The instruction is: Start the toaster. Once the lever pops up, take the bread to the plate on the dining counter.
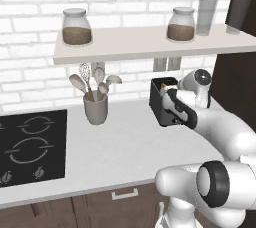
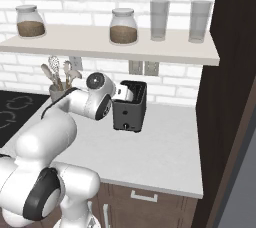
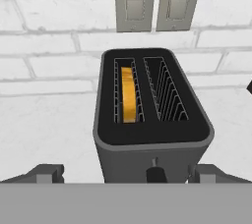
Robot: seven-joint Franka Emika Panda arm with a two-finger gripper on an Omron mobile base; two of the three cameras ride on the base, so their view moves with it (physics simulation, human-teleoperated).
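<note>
Pincer poised at the toaster's front, bread loaded

The boxy dark grey-black toaster (image 3: 150, 115) stands on the white table (image 1: 125, 147) against the brick wall, with the golden-tan bread slice (image 3: 128, 95) sunk upright in its left slot. The pincer (image 3: 125, 174) is spread wide, its tips flanking the front face, probably so it can press the lever (image 3: 156, 174) down.
</note>
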